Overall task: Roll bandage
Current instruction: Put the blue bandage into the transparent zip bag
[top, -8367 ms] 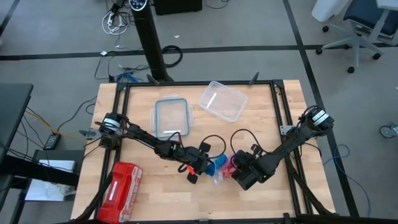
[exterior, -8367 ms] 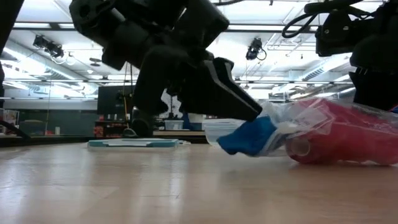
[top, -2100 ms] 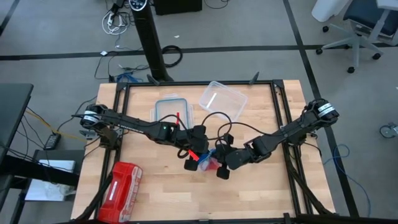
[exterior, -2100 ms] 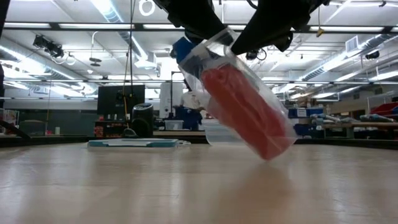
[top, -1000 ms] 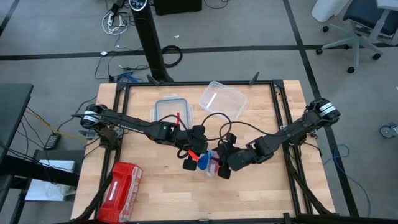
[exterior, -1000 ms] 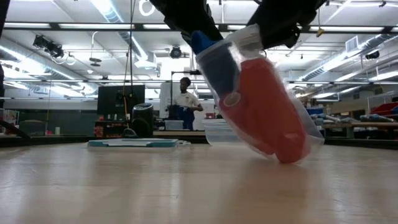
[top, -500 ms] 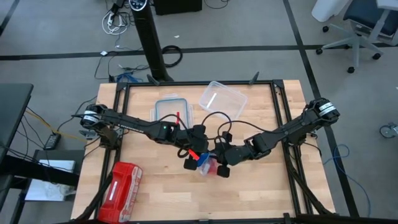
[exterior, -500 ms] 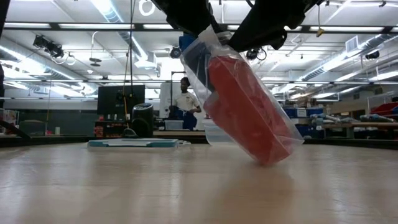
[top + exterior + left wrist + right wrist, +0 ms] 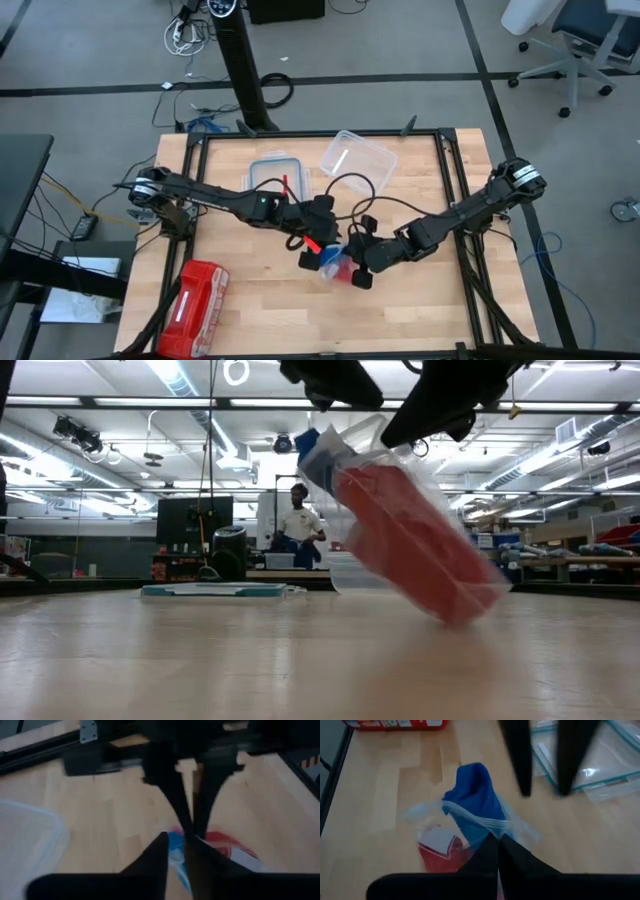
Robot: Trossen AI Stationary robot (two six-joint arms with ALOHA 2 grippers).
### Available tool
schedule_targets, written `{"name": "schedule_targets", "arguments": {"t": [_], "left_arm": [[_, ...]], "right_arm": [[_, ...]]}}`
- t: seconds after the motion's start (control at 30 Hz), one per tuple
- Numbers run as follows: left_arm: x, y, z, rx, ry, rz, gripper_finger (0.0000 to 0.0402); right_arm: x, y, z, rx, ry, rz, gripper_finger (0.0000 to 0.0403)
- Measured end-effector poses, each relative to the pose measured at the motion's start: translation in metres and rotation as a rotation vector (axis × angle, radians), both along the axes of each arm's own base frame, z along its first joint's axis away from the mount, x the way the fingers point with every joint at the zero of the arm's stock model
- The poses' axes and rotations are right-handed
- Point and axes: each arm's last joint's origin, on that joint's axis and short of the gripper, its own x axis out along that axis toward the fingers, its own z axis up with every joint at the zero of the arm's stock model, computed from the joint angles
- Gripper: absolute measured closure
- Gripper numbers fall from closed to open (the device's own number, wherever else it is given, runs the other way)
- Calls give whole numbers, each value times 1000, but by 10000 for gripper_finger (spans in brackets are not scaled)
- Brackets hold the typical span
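A clear plastic bag [image 9: 420, 550] hangs tilted over the middle of the table. It holds red fabric rolls [image 9: 440, 855], and the blue bandage [image 9: 472, 800] sticks out of its mouth. My right gripper [image 9: 497, 840] is shut on the bag's mouth. My left gripper [image 9: 543, 794] stands open just beyond the bandage, toward the table's left, and touches nothing. In the high view the two grippers [image 9: 322, 252] [image 9: 350, 265] face each other across the bag [image 9: 335, 268]. My right gripper pinches the bag's clear rim [image 9: 495, 827] between its two fingers, right beside the protruding bandage. The fingers come slanting down from the table's right side. The bag hangs tilted below them; whether its red lower end [image 9: 465, 605] touches the table I cannot tell.
A clear container [image 9: 358, 160] and its teal-rimmed lid [image 9: 276, 187] lie at the table's far side. A red zip pouch [image 9: 190, 295] lies at the near left corner. A person [image 9: 300, 525] stands in the room behind the table.
My left gripper has let go of the bag's blue top and risen a little away from it. The bag now hangs from my right gripper alone and has swung, its lower end lifting and then dropping back toward the table.
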Motion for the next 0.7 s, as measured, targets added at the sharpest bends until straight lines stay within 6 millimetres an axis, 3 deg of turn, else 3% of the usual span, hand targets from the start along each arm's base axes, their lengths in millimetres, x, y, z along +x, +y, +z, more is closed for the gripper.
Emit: {"name": "schedule_targets", "arguments": {"t": [0.13, 0.27, 0.47, 0.7], "left_arm": [[0, 1, 11, 3, 22, 2, 261], [-5, -1, 18, -15, 65, -42, 223], [-10, -20, 4, -77, 45, -131, 216], [-10, -42, -26, -137, -250, -175, 216]], "right_arm": [[-5, 4, -2, -7, 24, -15, 402], [-15, 11, 2, -48, 18, -23, 402], [-44, 19, 20, -100, -6, -67, 402], [-77, 28, 33, -87, -20, -103, 403]]}}
